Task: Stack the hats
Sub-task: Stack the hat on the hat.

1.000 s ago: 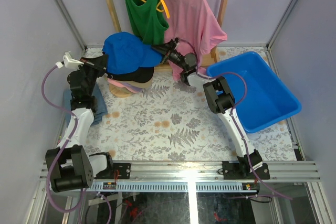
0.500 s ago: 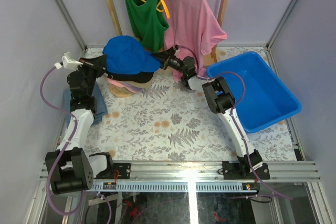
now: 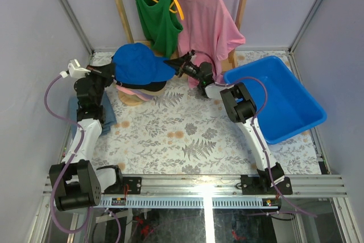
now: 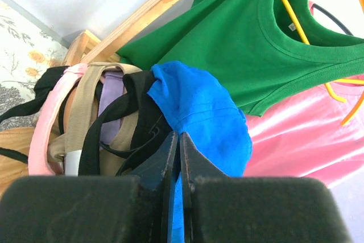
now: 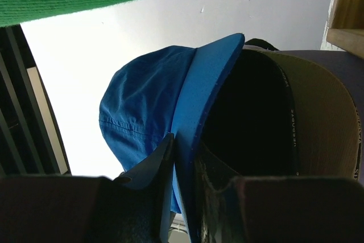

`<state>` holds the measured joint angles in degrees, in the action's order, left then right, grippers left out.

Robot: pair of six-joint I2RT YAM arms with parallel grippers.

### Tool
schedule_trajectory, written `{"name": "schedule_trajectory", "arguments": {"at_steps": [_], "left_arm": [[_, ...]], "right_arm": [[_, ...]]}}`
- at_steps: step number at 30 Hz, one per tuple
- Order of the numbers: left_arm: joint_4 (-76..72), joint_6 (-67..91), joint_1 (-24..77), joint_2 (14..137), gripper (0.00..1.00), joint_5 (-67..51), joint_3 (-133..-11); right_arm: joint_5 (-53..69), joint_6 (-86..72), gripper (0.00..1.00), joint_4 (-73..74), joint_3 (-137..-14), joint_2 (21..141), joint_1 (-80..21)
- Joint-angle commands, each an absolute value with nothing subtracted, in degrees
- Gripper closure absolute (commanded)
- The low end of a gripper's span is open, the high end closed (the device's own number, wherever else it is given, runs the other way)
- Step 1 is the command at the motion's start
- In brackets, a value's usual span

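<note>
Top view: blue cap (image 3: 139, 62) noted over cap stack (image 3: 142, 88), held between both pincers. Left pincer (image 3: 111, 71) placed at cap rear, right pincer (image 3: 177, 64) at brim tip.
Left wrist view: left pincer pressed together on blue fabric; stack straps (image 4: 85, 123) seen ahead-left.
Right wrist view: right pincer clamped on brim edge; crown ahead-left.

You have pale lavender walls (image 3: 45, 27) around a leaf-patterned tabletop (image 3: 187, 140), a wooden rack (image 3: 116, 4) at its far edge and a metal rail (image 3: 227, 186) along its near edge.
</note>
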<state>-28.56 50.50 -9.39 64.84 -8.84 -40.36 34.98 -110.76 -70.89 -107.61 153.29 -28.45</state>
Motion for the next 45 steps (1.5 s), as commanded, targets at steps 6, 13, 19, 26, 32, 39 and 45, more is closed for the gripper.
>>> {"name": "schedule_trajectory", "arguments": {"at_steps": [6, 13, 19, 26, 32, 39, 45], "left_arm": [[-21.29, 49.80, -9.22, 64.40, 1.00, -3.63, -42.67], [-16.45, 49.58, -9.21, 65.55, 1.00, -2.11, -44.86], [-13.93, 49.40, -9.30, 66.88, 1.00, -1.84, -46.45], [-11.38, 49.22, -9.33, 68.06, 1.00, -1.39, -47.59], [-10.66, 49.34, -9.46, 68.02, 0.99, -1.14, -47.93], [-11.21, 50.75, -9.52, 67.31, 0.92, -0.89, -47.45], [-11.32, 52.04, -9.50, 66.81, 0.85, -1.07, -46.98]], "right_arm": [[36.22, -104.83, 0.82, -67.58, -104.78, 149.07, -29.55], [36.13, -101.97, 0.82, -64.41, -103.57, 148.73, -29.93], [35.86, -100.11, 0.83, -61.95, -103.10, 148.97, -30.14], [35.62, -97.37, 0.82, -58.17, -102.83, 149.68, -30.84], [34.81, -96.21, 0.70, -59.21, -100.50, 148.52, -30.94], [33.79, -92.93, 0.58, -59.00, -96.61, 144.28, -30.66], [33.54, -90.61, 0.50, -58.66, -92.36, 141.16, -30.11]]}}
